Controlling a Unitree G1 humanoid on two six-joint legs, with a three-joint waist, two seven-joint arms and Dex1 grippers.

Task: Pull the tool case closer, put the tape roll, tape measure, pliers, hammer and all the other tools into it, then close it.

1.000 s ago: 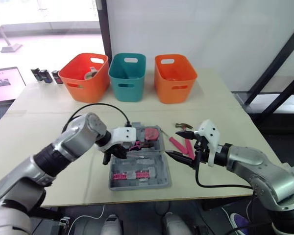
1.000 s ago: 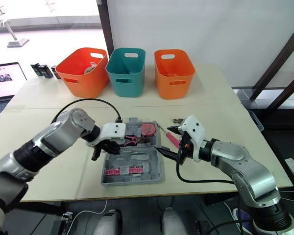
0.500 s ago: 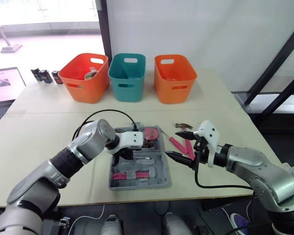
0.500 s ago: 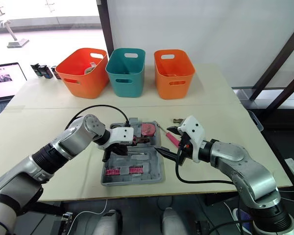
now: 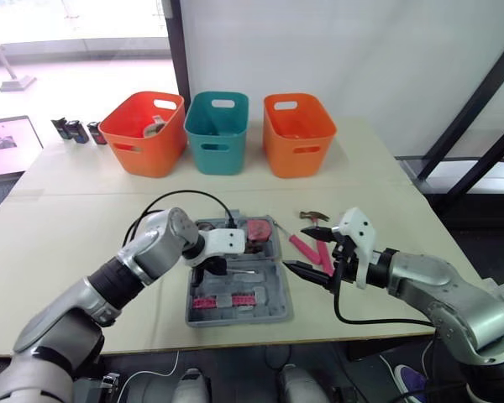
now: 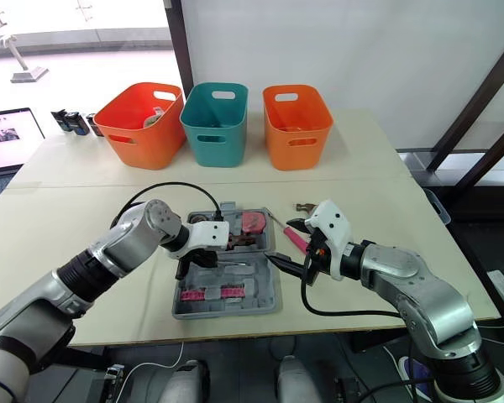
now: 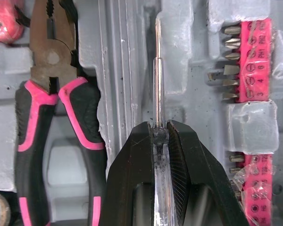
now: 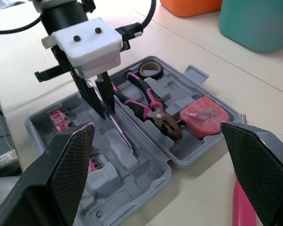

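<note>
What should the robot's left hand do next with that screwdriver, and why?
Probably open the left gripper and let go, then lift away. Its fingers are pinched on the screwdriver, and the shaft seems to lie along a groove in the tool case, beside the pliers, so it looks seated.

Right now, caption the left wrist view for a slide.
Screwdriver held in the left fingers over the case, beside the pliers.

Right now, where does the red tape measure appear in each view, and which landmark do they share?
Left eye: red tape measure in the grey plastic tool case's far-right corner.
Right eye: tape measure, same corner.
Left wrist: tape measure beside the nose of the pink-and-black pliers.
Right wrist: tape measure, again at that nose.
Landmark: the pliers.
</note>
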